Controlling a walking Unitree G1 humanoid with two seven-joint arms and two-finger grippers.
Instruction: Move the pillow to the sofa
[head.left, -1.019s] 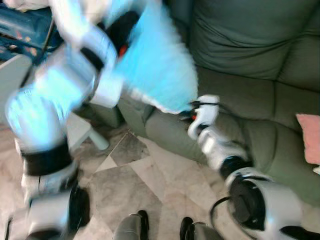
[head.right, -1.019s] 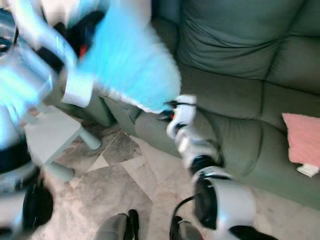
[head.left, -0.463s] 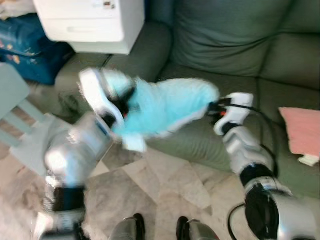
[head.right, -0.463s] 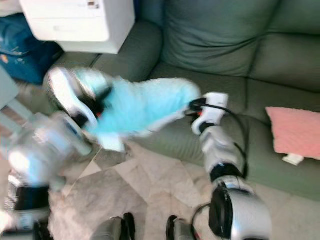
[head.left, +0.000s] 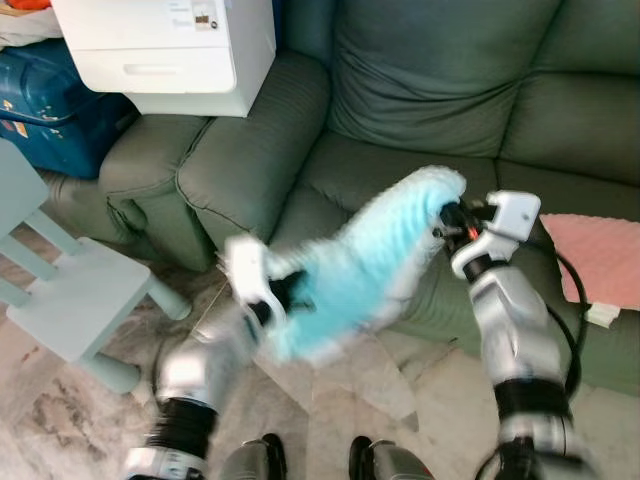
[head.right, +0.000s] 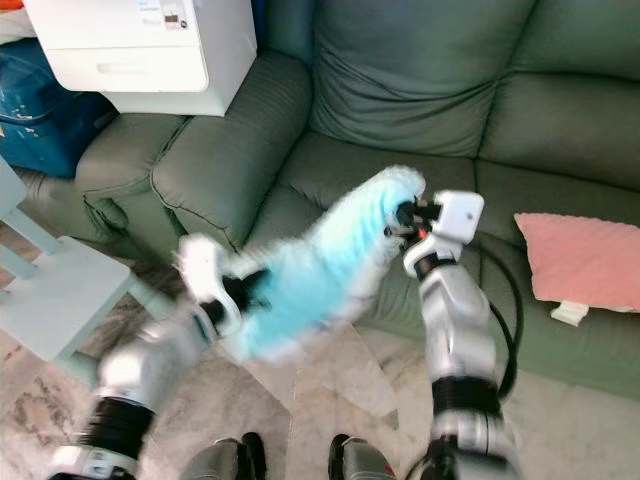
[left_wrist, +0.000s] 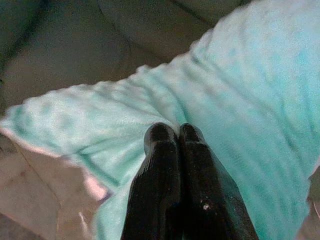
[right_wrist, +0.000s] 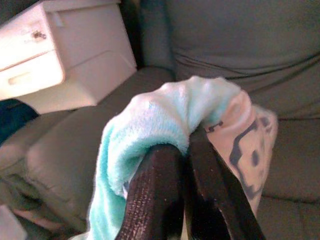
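Here, in the left eye view, the fluffy turquoise plush pillow (head.left: 365, 268) hung in the air betw. both arms, over the front edge of the grey-green fabric sofa (head.left: 440, 95), not resting on it. Left gripper (head.left: 275, 295) held its lower end, right gripper (head.left: 448, 218) its upper corner. A pink cushion (head.left: 605, 262) lay on the seat, well apart.

Left wrist view: jaws together, pinching the plush.

Right wrist view: jaws clamped on a bunched fold of the corner.

Judgement: light, v. soft, sags and folds, so corner pinches could slip; a deeper bite on the seam should hold better.
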